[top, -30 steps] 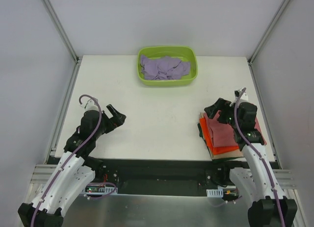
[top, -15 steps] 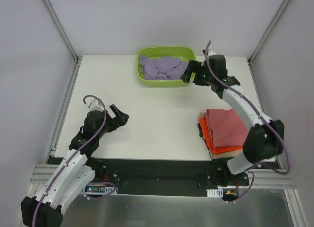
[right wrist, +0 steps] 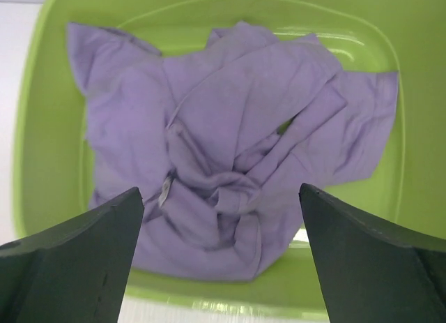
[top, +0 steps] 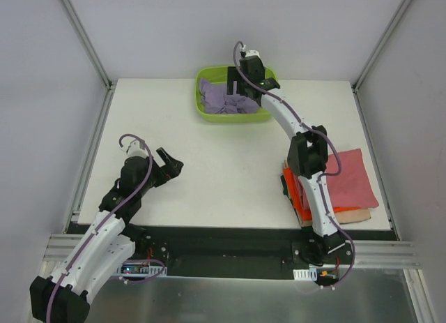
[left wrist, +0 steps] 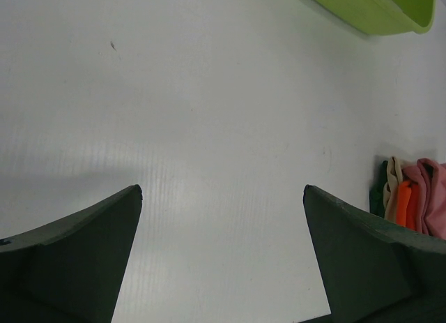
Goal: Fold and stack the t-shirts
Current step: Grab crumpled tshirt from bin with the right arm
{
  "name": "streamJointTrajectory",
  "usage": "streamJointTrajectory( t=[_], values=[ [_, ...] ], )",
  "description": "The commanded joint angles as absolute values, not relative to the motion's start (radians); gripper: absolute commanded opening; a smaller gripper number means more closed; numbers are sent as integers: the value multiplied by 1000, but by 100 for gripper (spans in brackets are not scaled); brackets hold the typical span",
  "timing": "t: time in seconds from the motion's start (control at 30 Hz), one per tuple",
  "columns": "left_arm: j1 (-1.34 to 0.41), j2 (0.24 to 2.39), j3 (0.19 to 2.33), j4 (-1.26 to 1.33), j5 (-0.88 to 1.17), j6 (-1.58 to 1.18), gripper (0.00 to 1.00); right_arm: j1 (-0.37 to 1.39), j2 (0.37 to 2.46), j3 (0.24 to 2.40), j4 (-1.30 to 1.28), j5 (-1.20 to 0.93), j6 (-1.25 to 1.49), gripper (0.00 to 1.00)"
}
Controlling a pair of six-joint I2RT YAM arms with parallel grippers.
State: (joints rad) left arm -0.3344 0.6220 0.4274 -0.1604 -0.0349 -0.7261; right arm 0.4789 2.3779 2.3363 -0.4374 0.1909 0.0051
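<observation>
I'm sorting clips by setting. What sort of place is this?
Likely a robot lab test cell, not a home: a bare white table framed by metal rails and blank panels, with a lilac shirt staged in a green tub.

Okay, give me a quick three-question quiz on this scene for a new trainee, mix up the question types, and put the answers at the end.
1. True or false: the lilac t-shirt lies neatly folded in the green tub.
2. Multiple choice: what colour is the top layer of the folded stack? A orange, B rose-red, C dark.
3. Fill in: the right gripper hangs over the tub with its jaws ___.

Key
1. False: it is crumpled.
2. B: the rose-red t-shirt is on top.
3. Open.
</observation>
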Motion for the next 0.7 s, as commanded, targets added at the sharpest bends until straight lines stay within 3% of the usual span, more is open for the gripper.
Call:
streamJointTrajectory(
  t=[0.0,0.3,0.5,0.67],
  values=[
    [-337,621,419,-126,-49,-709,99,476,2459,2376,-249,337,-54,96],
    [-337,614,408,-126,-77,-713,99,483,2611,2467,-304,221,-12,99],
    [-337,623,416,-126,-86,-713,99,482,2608,2462,-362,117,27,94],
    [-337,620,416,-126,-87,-706,99,485,2612,2464,-425,94,83,84]
  ],
)
